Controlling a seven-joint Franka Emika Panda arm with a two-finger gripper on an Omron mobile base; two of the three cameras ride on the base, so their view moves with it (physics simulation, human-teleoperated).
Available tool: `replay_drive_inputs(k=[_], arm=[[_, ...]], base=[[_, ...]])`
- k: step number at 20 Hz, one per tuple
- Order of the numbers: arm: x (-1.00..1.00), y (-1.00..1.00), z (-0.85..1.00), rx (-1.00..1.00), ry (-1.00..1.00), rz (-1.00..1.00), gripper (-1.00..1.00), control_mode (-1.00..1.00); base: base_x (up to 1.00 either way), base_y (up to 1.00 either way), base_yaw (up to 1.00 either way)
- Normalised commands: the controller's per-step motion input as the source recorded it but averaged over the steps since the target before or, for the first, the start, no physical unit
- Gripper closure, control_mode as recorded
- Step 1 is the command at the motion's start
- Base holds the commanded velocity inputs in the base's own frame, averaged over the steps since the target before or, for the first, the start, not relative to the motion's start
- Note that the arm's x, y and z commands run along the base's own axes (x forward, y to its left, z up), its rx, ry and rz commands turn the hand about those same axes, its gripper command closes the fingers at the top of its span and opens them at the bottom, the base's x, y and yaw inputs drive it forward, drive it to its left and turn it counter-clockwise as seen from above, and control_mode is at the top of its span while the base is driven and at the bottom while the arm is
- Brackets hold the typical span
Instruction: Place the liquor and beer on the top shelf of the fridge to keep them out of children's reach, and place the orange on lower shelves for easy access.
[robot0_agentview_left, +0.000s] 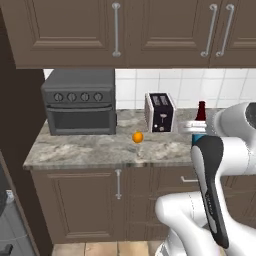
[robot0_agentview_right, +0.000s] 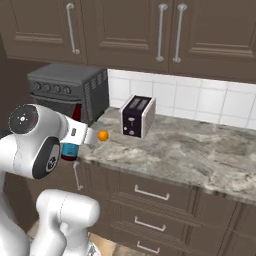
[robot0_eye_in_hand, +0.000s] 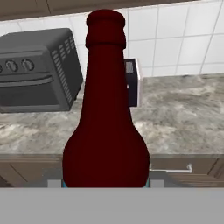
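The beer (robot0_eye_in_hand: 105, 113) stands upright in the middle of the hand view, a dark maroon bottle whose wide base sits between the gripper (robot0_eye_in_hand: 105, 181) at the bottom edge, so the pincer is closed around the bottle's lower body and holding it. In the left base view the bottle's reddish neck (robot0_agentview_left: 201, 111) pokes up at the right of the frame, just above the white arm, with the marble counter (robot0_agentview_left: 90, 147) behind it. The orange (robot0_agentview_left: 138, 137) lies on that counter near the front edge, a little left of the toaster (robot0_agentview_left: 160, 112) (a white box with a dark face) and right of the dark grey toaster oven (robot0_agentview_left: 80, 102), which fills the upper left. In the right base view the orange (robot0_agentview_right: 103, 135) shows just beyond the arm's wrist at centre left, the toaster (robot0_agentview_right: 137, 116) stands behind it, and brown wall cabinets (robot0_agentview_right: 150, 30) run along the top of the frame
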Motion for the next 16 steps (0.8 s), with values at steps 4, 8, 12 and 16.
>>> replay_drive_inputs(k=[4,8,12,16], arm=[[0.00,0.00,0.00,0.00,0.00,0.00,1.00,1.00],[0.00,0.00,0.00,0.00,0.00,0.00,1.00,1.00],[0.00,0.00,0.00,0.00,0.00,0.00,1.00,1.00],[0.00,0.00,0.00,0.00,0.00,0.00,1.00,1.00]], base=[[-0.46,0.84,0.12],[-0.11,1.00,0.22],[-0.26,0.92,0.27],[-0.52,0.84,0.22]])
